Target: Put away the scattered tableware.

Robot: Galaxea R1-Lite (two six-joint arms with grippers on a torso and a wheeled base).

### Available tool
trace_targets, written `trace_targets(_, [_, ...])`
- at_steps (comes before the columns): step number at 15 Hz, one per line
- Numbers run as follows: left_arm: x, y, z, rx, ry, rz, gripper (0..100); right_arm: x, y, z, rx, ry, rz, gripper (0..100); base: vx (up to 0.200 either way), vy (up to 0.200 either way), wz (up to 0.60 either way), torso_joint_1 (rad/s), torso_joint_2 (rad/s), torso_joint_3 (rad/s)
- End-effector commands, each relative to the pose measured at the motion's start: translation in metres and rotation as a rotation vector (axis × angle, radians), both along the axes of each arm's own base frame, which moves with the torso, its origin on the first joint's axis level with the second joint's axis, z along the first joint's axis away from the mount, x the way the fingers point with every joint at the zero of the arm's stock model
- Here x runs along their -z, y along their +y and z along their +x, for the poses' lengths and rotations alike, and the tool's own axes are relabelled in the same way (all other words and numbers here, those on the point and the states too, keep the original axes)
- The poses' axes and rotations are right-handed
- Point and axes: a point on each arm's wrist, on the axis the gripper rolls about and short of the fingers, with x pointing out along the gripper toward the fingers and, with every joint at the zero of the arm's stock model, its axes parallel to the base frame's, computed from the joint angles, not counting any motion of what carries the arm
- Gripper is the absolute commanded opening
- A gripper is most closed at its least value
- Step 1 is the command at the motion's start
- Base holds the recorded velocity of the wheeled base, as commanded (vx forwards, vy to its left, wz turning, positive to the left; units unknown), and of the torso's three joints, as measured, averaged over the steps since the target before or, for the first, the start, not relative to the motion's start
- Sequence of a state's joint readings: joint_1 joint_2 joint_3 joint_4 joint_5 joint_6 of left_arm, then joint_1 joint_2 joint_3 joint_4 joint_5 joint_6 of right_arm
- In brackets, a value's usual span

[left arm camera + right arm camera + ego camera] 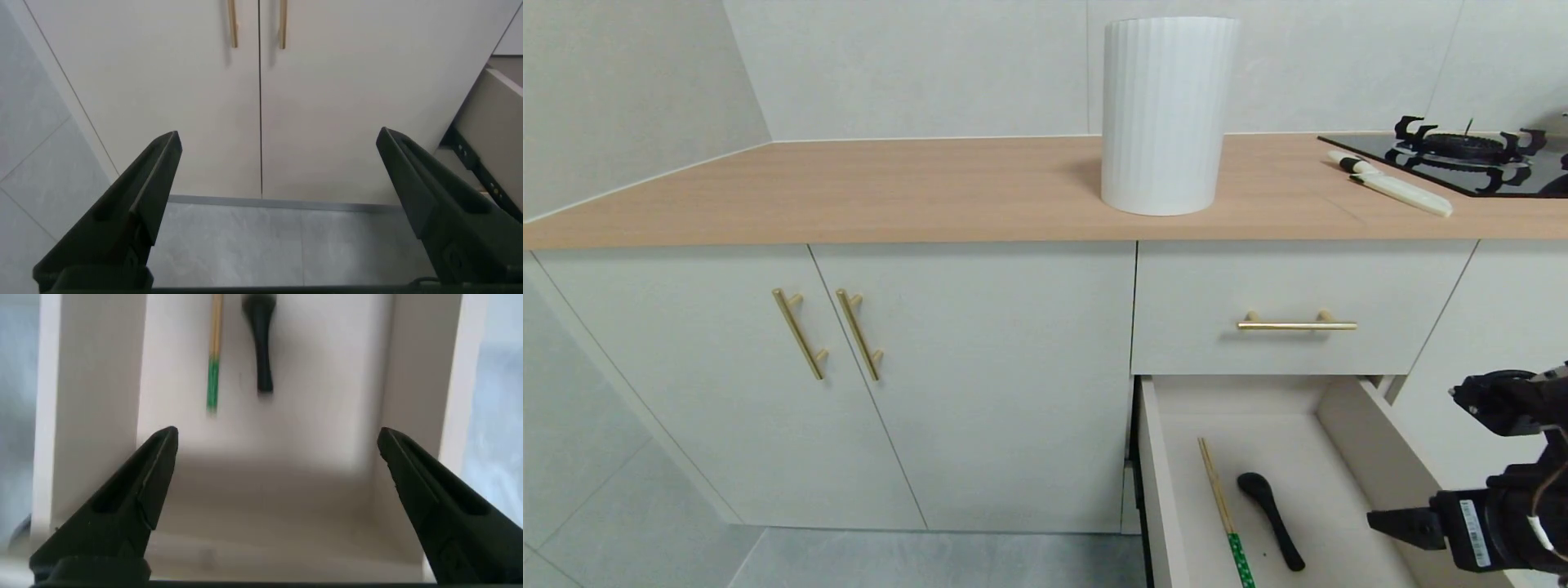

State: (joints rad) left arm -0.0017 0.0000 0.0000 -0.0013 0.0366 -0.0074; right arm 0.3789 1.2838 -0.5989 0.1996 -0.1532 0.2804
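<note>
left gripper (276, 143) spread wide and empty facing the cabinet doors (343, 106), green-tipped chopsticks (1219, 498) and black spoon (1271, 510) side by side in the open drawer (1156, 465), right gripper (276, 437) above the drawer, jaws parted and empty, both utensils beyond its fingertips, white knife (1393, 187) on the countertop (890, 188)

Pale tiled walls (915, 65) back a wooden countertop (890, 188) over cream cabinets (972, 384) with brass handles (800, 333), above grey floor tiles (621, 531).

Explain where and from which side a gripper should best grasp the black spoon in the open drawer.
Grip the black spoon at mid-handle, probably straight down from above: it lies flat on the drawer floor, its slim handle suits a pinch across its width, and the chopsticks lie apart beside it.
</note>
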Motion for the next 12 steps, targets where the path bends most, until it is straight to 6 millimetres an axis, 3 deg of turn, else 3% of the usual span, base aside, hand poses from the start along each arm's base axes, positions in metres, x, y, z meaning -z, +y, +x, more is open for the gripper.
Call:
trace_targets(1, [0.0,0.0,0.0,0.0,0.0,0.001,100,-0.0097,-0.0007,-0.0165,-0.023,-0.034,0.027,100,0.0,0.0,0.0,0.0,0.0,0.0])
trace_targets(10, [0.0,0.0,0.0,-0.002,0.0,0.0,100,-0.0036,0.0005,-0.0173,-0.033,0.003,0.014,100,0.0,0.0,0.0,0.0,0.0,0.0])
trace_targets(12, [0.0,0.0,0.0,0.0,0.0,0.0,100,-0.0001,0.0026,-0.0173,-0.05,0.038,0.005,100,-0.2,0.0,0.0,0.007,0.0,0.005])
